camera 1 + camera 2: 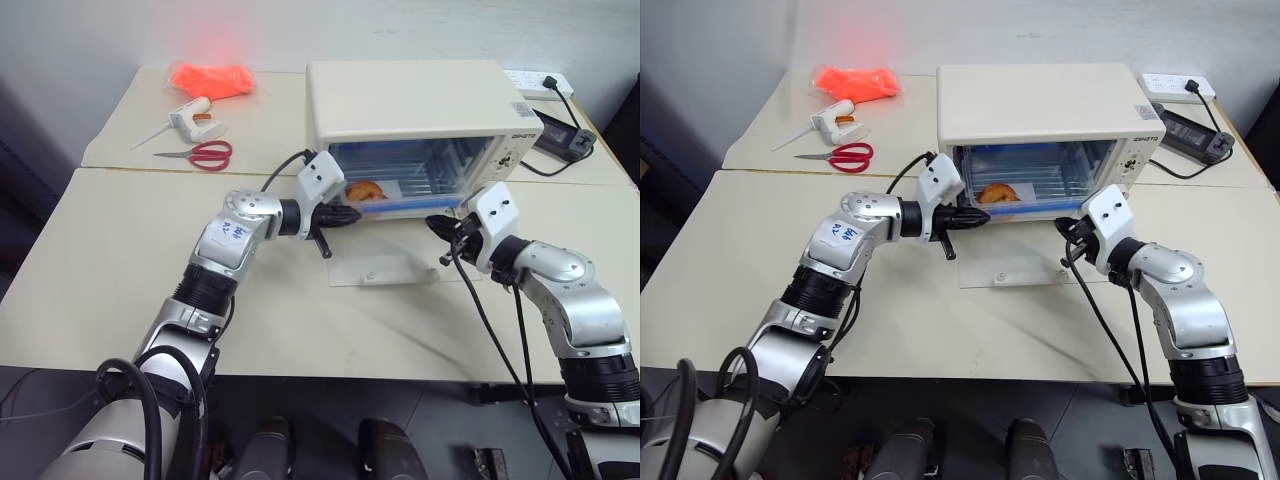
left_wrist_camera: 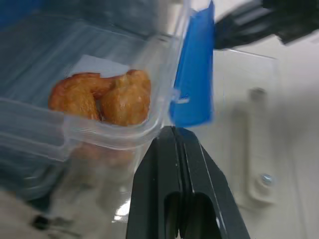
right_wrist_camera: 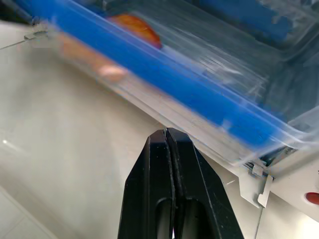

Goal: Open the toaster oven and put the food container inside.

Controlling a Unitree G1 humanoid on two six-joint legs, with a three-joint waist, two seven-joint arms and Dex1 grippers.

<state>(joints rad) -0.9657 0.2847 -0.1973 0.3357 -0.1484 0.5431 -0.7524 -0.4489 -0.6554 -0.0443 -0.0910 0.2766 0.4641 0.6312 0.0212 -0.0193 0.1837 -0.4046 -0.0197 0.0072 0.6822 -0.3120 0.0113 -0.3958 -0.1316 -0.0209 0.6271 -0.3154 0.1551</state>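
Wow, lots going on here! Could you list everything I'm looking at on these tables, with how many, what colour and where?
toaster oven: one, cream-white, far table, glass door folded down flat.
food container: one, clear with blue strips, orange-brown food inside, at the oven's mouth between the two arms.
scissors: one pair, red handles, far table, left.
glue gun: one, white, behind the scissors.
orange bag: one, bright orange, far left corner.
power strip: one, white, far right.
black adapter: one, right of the oven.
left gripper: black fingers shut, at the container's left end.
right gripper: black fingers shut, at its right end.
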